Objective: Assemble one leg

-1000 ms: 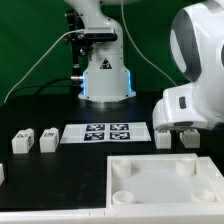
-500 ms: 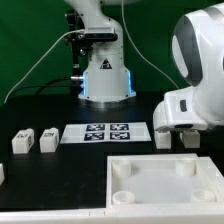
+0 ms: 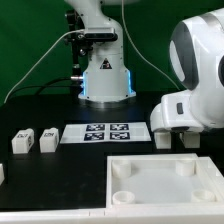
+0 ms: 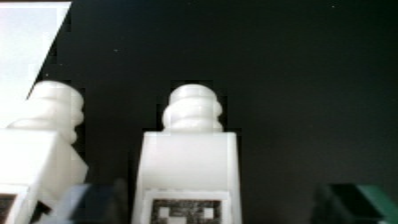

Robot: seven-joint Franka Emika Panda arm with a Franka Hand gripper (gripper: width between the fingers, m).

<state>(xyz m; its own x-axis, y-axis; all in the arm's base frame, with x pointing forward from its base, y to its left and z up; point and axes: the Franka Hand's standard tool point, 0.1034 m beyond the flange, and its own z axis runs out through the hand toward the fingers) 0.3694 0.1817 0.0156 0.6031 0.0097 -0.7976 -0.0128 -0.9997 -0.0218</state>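
**A:** Where's the leg?

**B:** On my wrist feed the leg (image 4: 189, 160) sits on the black tabletop (image 4: 294, 60) straight ahead of the gripper (image 4: 222, 205). Its knobbed end points away from the camera. The tag on its near end is cut off by the frame edge.

**A:** And the gripper?

**B:** It's spread. I only get the tips of the fingers (image 4: 356, 203), dark and blurred, one on each side of the leg. One side shows a clear gap. On the other I can't tell whether it touches.

**A:** Anything next to it?

**B:** A second leg (image 4: 39, 150) just beside it, parallel and partly out of frame.

**A:** What about the exterior view?

**B:** The arm (image 3: 195, 70) hides the gripper there. A pair of legs (image 3: 163, 139) peeks out from under it, and I can't tell which of them is between the fingers. The tray (image 3: 150, 163) lies in front of them, cut off at the frame's edges. The marker board (image 3: 105, 132) is toward the exterior view's left, and two more legs (image 3: 47, 140) stand beyond it. There is also a white bit (image 3: 2, 173) at the edge, too cropped for me to name
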